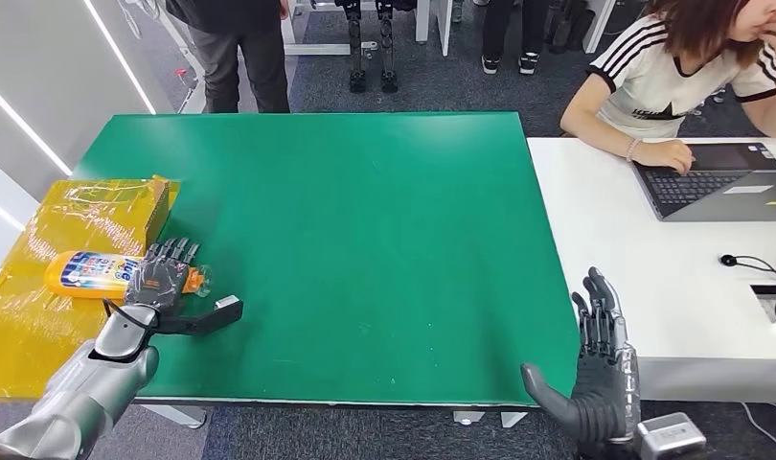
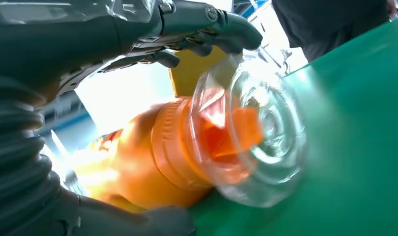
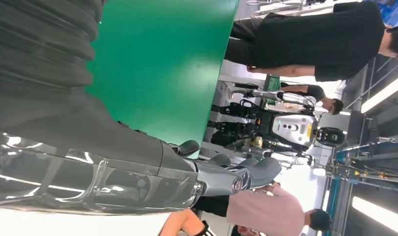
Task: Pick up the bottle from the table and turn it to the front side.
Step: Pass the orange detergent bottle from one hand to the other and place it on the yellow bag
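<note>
An orange bottle (image 1: 85, 273) with a blue and white label lies on its side at the left edge of the green table (image 1: 365, 240), its clear cap (image 1: 198, 280) pointing right. My left hand (image 1: 164, 283) lies over its neck, fingers draped across the top and thumb under it. In the left wrist view the bottle (image 2: 162, 152) sits between the fingers (image 2: 212, 34) and the thumb, with a gap showing under the fingers. My right hand (image 1: 600, 369) hangs open at the table's front right corner, holding nothing; the right wrist view shows the right hand (image 3: 138, 177) beside the green top.
A yellow box (image 1: 106, 206) wrapped in film sits just behind the bottle, on a yellow sheet (image 1: 20, 326). To the right stands a white table (image 1: 633, 287) with a laptop (image 1: 710, 182), where a person (image 1: 691, 67) sits. Another person (image 1: 236, 48) stands behind the green table.
</note>
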{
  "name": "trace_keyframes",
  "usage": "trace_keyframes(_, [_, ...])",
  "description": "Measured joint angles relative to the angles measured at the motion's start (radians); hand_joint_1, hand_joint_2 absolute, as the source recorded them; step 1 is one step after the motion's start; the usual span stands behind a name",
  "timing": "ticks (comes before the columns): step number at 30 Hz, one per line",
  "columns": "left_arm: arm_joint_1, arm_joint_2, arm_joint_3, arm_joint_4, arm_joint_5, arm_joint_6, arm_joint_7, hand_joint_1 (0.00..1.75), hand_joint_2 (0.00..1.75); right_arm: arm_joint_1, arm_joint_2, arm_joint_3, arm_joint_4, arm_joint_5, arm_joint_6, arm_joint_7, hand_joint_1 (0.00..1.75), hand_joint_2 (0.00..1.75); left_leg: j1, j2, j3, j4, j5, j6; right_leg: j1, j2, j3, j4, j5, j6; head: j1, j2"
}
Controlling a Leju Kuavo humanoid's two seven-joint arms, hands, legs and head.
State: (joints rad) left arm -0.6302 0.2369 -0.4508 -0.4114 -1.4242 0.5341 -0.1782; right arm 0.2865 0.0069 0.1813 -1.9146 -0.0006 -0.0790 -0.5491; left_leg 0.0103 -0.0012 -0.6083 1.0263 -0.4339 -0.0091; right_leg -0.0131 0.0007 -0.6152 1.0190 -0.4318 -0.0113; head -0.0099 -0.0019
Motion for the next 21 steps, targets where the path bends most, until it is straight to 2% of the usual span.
trace_keyframes(4, [0.083, -0.087, 0.117, -0.104, 0.134, 0.140, -0.084, 0.00, 1.75, 0.012, 0.000, -0.001, -0.016, 0.004, -0.022, 0.016, 0.00, 1.75, 0.000, -0.002, -0.001, 0.001, 0.000, 0.000, 0.000, -0.002, -0.001, -0.001, 0.000, 0.001, 0.000, 0.000])
trace_keyframes(9, [0.185, -0.220, 0.254, -0.349, 0.337, 0.163, -0.231, 0.00, 1.75, 0.033, 0.000, 0.001, -0.025, 0.005, -0.076, 0.017, 0.00, 1.75, -0.001, 0.000, -0.003, 0.002, -0.002, 0.003, -0.001, 0.000, -0.001, -0.002, 0.000, 0.002, 0.000, 0.000])
trace_keyframes(12, [0.266, -0.285, 0.281, -0.543, 0.426, 0.165, -0.280, 0.00, 1.75, 0.039, 0.000, 0.007, -0.025, 0.007, -0.092, 0.017, 0.00, 1.75, -0.001, 0.002, -0.003, 0.002, -0.004, 0.004, -0.001, 0.002, -0.002, -0.002, 0.000, 0.002, 0.000, 0.000])
trace_keyframes(16, [0.377, -0.355, 0.285, -0.783, 0.426, 0.166, -0.290, 0.00, 1.75, 0.034, 0.005, 0.020, -0.021, 0.017, -0.079, 0.022, 0.00, 1.75, -0.001, 0.002, -0.004, 0.002, -0.006, 0.004, -0.001, 0.001, -0.002, -0.002, -0.002, 0.004, 0.000, 0.000])
trace_keyframes(19, [0.434, -0.384, 0.279, -0.915, 0.479, 0.159, -0.300, 0.00, 1.75, 0.028, 0.011, 0.025, -0.015, 0.028, -0.057, 0.029, 0.00, 1.75, -0.001, 0.002, -0.004, 0.002, -0.007, 0.004, -0.001, 0.002, -0.002, -0.002, -0.003, 0.004, 0.000, 0.000])
trace_keyframes(21, [0.463, -0.388, 0.257, -0.982, 0.597, 0.127, -0.293, 0.00, 1.75, 0.024, 0.017, 0.025, -0.009, 0.033, -0.042, 0.031, 0.00, 1.75, 0.000, 0.001, -0.004, 0.002, -0.007, 0.004, -0.001, 0.001, -0.002, -0.002, -0.003, 0.004, 0.000, 0.000])
